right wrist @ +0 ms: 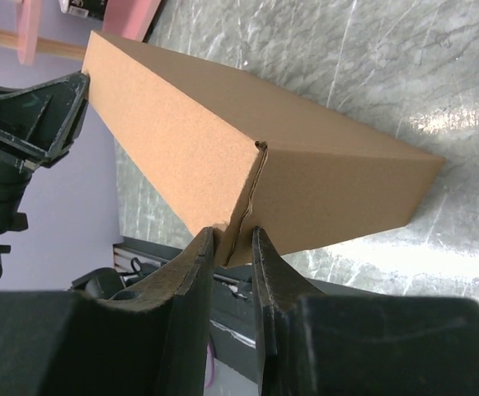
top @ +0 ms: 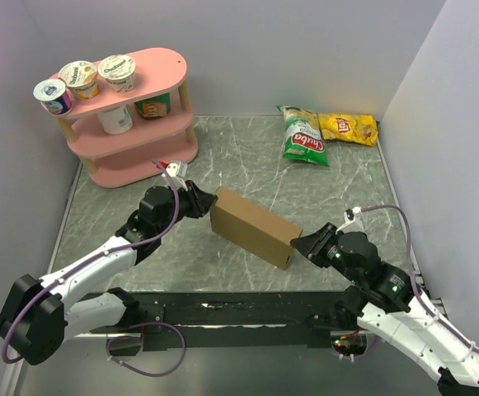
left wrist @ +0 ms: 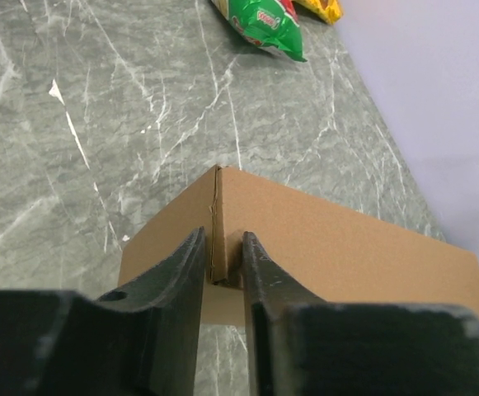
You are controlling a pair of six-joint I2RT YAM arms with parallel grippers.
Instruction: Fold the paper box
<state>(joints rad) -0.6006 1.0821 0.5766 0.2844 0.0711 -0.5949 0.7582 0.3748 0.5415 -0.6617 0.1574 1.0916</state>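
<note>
The paper box [top: 255, 227], a plain brown cardboard oblong, is held in the air over the middle of the grey marbled counter [top: 346, 181], its long axis running far-left to near-right. The left hand [top: 209, 202] pinches its far-left corner and the right hand [top: 299, 243] its near-right corner. It is lifted.

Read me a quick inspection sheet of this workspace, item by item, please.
Surface: grey marbled table, white veins.
Job's things: paper box, plain brown, closed up, between the arms.
Clutter: pink shelf with yogurt cups far left; green chip bag and yellow chip bag at the far edge.
Grippers: left gripper and right gripper each pinch an opposite end of the box.
Cables: purple cables along both arms.
Surroundings: pale walls on three sides.
</note>
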